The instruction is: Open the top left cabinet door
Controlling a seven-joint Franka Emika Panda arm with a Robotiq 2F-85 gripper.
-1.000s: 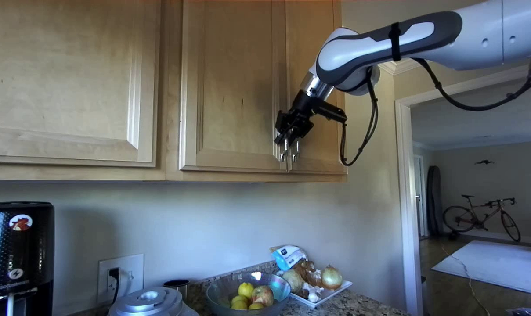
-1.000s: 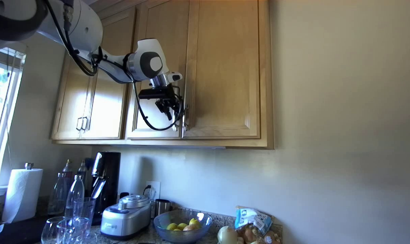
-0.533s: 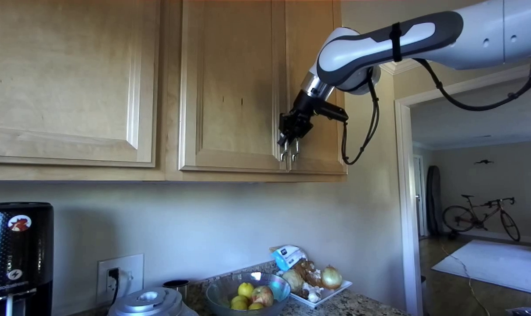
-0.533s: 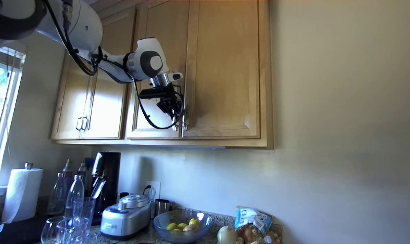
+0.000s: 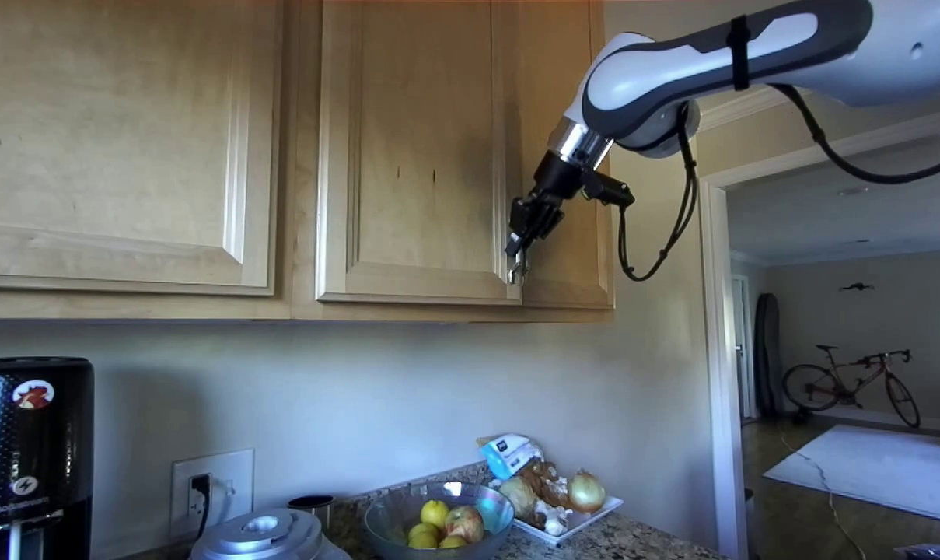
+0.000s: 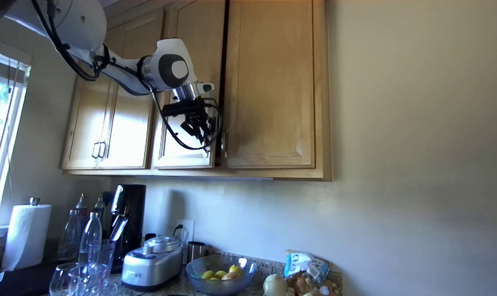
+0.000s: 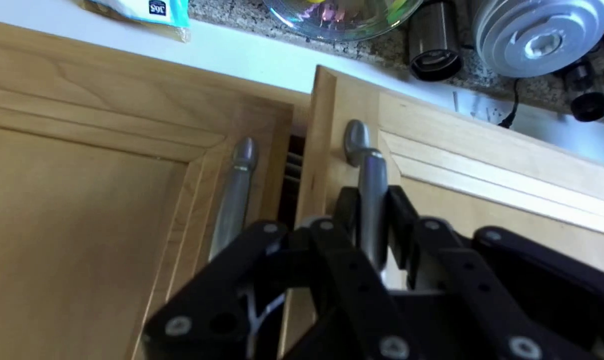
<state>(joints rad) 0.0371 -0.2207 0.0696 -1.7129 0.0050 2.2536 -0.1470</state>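
Only the wrist view clearly shows the tool [image 7: 373, 202] clamped on the silver handle [image 7: 373, 185] of the ajar cabinet door [image 7: 536, 237].

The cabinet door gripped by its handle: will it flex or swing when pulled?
Probably stiff: the cabinet door has a framed wooden panel. It likely swings, standing ajar along one edge. Its smooth silvery bar handle might be slippery.

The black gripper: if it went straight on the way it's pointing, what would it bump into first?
Most likely the cabinet door behind the silver handle that the gripper is clamped on; the exact gap is unclear.
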